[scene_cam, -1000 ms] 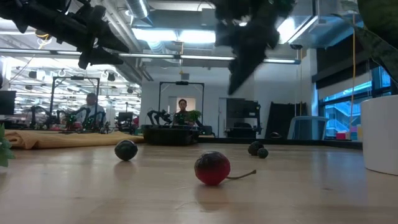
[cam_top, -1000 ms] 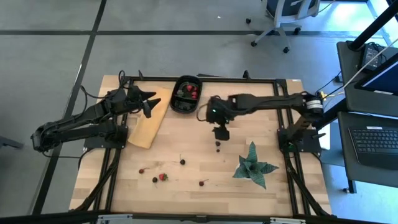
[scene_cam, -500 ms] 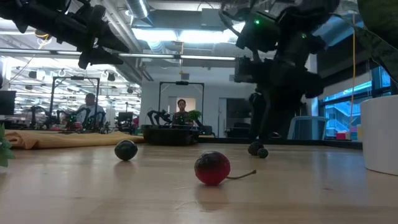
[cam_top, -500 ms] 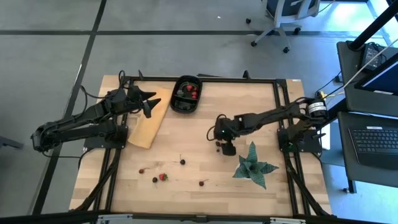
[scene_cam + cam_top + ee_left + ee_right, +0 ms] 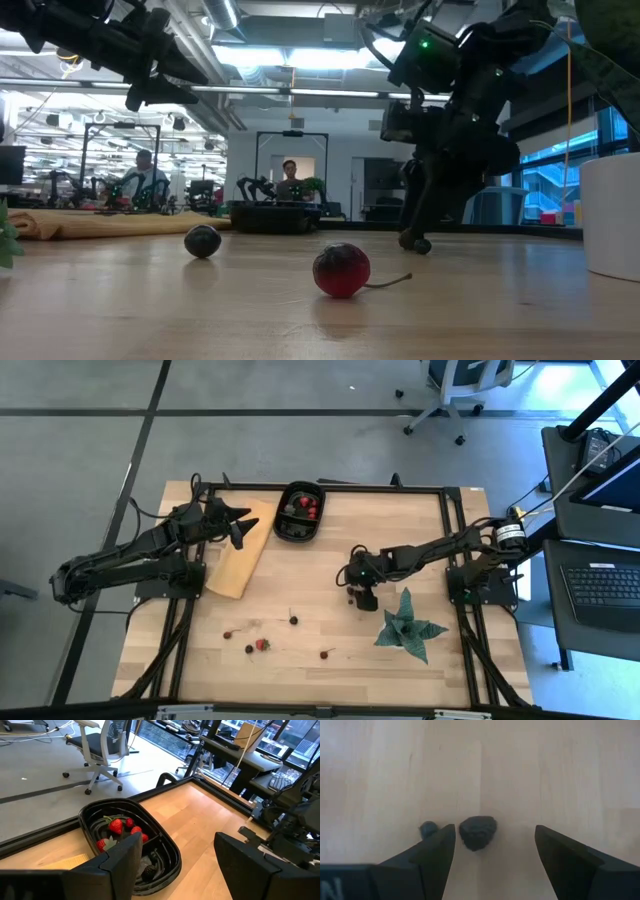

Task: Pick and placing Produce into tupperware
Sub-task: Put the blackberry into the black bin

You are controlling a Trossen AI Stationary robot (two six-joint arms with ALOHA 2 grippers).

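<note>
Holding strawberries (image 5: 116,826), the tupperware (image 5: 300,513) sits uncovered

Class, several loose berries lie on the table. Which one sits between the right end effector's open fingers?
The larger dark berry lies between the right end effector's fingers; its smaller neighbour sits outside one finger, and the others lie farther off.

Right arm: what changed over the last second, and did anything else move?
The right hand came down over the two dark berries. It is open, one berry between its fingers, nothing gripped. The left hand stayed open above the wooden board. The loose produce at the near edge and the green plant did not move.
</note>
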